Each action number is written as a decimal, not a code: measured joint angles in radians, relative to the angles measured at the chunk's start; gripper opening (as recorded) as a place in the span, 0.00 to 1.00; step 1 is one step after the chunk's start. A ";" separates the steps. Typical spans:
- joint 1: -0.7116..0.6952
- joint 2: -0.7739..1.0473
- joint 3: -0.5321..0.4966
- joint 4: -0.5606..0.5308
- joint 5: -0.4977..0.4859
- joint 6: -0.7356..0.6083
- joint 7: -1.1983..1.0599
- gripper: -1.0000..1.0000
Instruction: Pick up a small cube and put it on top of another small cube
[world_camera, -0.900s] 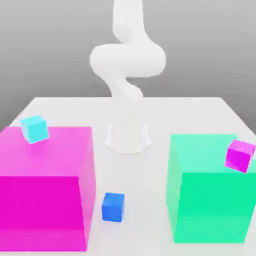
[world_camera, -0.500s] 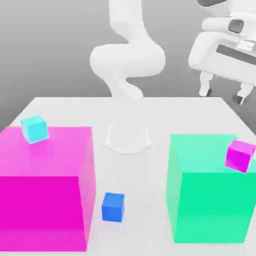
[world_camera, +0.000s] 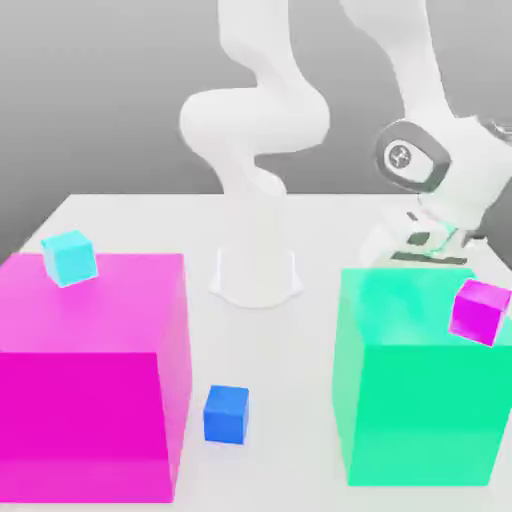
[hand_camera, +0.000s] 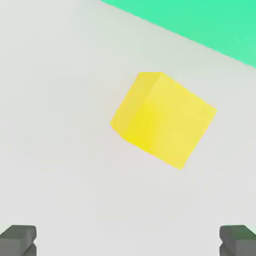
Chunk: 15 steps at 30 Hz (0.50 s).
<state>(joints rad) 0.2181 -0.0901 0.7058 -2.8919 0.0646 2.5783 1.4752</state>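
Observation:
The small yellow-orange cube (hand_camera: 162, 120) lies on the pale table in the hand view, straight below my hand and apart from it. My gripper (hand_camera: 128, 240) is open, its two dark fingertips (hand_camera: 19, 239) spread wide and holding nothing. In the exterior view the gripper (world_camera: 420, 246) hangs low just behind the big green block (world_camera: 420, 375), on the exterior view's right. The small light cyan cube (world_camera: 69, 257) rests tilted on the far top corner of the big magenta block (world_camera: 90, 375), on the exterior view's left.
A small magenta cube (world_camera: 479, 311) sits on the green block's top near its right edge. A small dark blue cube (world_camera: 226, 413) lies on the table between the two big blocks. The arm's white base (world_camera: 256, 272) stands at the table's middle back. The green block's edge (hand_camera: 200, 20) runs close to the yellow cube.
The hand came into view at the upper right, then dropped down to just behind the green block. The cubes have not moved.

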 joint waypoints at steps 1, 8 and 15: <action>-0.004 0.003 -0.007 -0.017 0.025 0.044 0.013 0.50; -0.056 0.007 -0.073 -0.098 0.153 0.321 0.095 0.50; -0.123 0.099 -0.102 -0.068 -0.128 0.401 0.309 0.50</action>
<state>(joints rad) 0.0950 0.0088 0.6043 -2.9604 -0.0635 2.9788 1.7846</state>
